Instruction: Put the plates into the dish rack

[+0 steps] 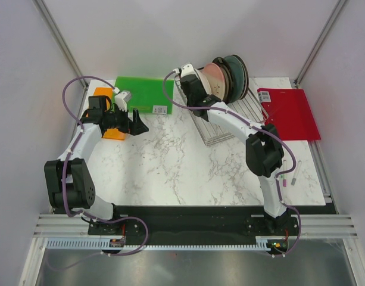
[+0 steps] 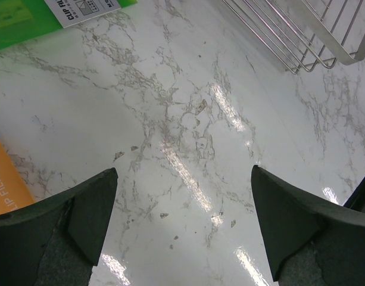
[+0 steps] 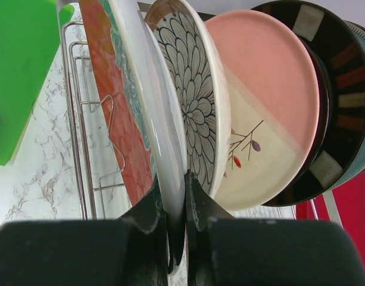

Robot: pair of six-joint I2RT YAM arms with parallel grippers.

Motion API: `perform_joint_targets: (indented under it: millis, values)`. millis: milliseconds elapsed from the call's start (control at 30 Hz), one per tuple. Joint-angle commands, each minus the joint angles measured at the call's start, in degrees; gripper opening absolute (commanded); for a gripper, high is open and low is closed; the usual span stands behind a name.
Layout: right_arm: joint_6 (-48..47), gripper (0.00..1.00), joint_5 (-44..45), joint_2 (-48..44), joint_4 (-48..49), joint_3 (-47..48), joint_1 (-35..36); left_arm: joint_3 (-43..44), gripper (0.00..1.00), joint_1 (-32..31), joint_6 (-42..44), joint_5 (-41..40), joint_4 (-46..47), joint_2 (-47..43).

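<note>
Right gripper [image 3: 173, 185] pinches, jaws all but closed, the upper rim of a red round plate with teal flowers [image 3: 164, 119], whose glossy white back appears to face the wrist camera. It stands the plate on edge in the silver wire dish rack [image 3: 81, 155] at about 1 o'clock on the white marble table [image 1: 170, 167]. Held high on the rim, the plate can drop between the upright slot wires while the fingers steady it. Whether it already bears on the wires cannot be seen.

Just beside it, toward 3 o'clock in the wrist view, at least five more plates stand upright and close together. Among them are a brown round plate with a white petal pattern [image 3: 197, 95], a pink-and-cream round plate with a sprig [image 3: 259, 125] and a dark round plate with coloured blocks on its rim [image 3: 343, 89]. All are packed at the rack's far end, and the near part shows bare wire.

Left gripper [image 2: 183, 173] hangs wide open and empty over the marble at 10 o'clock. It is near a flat orange board [image 1: 102, 95] and a flat green board [image 1: 143, 92], well apart from the loading.

Loading looks close to done. Letting go calls for care, since a plate not yet seated could tip against its neighbour.
</note>
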Motion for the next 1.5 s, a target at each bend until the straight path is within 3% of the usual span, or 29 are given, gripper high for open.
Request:
perform_joint_targets:
  millis: [0,33,133,333,567,767,867,900,933,1000,1100,1200,1467]
  values:
    - [1.5,0.00,4.1,-0.8,7.5,3.3,-0.3,0.0,1.00,0.1,-1.4,1.5,2.1,-1.2]
    - [1.5,0.00,4.3,-0.4,7.4,3.6,-0.5,0.0,1.00,0.0,-1.4,1.6,2.0,-1.0]
    - [1.1,0.13,4.6,1.2,7.4,5.0,-0.7,0.2,1.00,0.1,-1.6,1.7,2.0,-1.0]
    - [0.9,0.24,5.5,2.4,7.6,6.3,-1.1,-0.1,1.00,0.1,-1.4,1.5,2.1,-1.4]
    - [-0.7,0.52,5.9,0.7,8.9,5.5,-1.2,-0.1,1.00,0.0,-2.5,1.9,2.3,-0.9]
    - [-1.8,0.63,5.8,-2.8,9.6,5.3,-1.2,0.6,1.00,-0.1,-3.1,1.8,3.0,-0.6]
    - [-5.0,0.73,5.6,-6.3,11.7,4.8,-1.3,2.3,1.00,-0.8,-3.9,-9.2,3.3,-2.3]
    - [-5.9,0.76,5.9,-7.2,14.7,4.5,-1.3,3.1,1.00,-2.2,-3.9,-23.0,3.4,-3.1]
    - [-7.0,0.88,6.0,-8.2,16.5,3.5,-1.9,4.6,1.00,-2.6,-3.6,-28.2,3.5,-3.3]
    - [-8.0,0.98,7.4,-10.2,19.9,3.5,-2.9,6.6,1.00,-2.5,-2.6,-36.7,4.7,-3.1]
    - [-6.0,0.98,8.2,-10.9,18.6,6.2,-6.7,9.8,1.00,-2.6,0.1,-38.6,4.9,-1.9]
    - [-4.5,0.98,12.1,-11.6,18.6,5.6,-10.7,11.0,1.00,-2.5,0.0,-35.1,4.3,-0.8]
    - [-5.2,0.98,18.8,-16.7,20.5,-6.6,-19.3,12.7,1.00,-2.6,-5.1,-27.2,2.7,1.7]
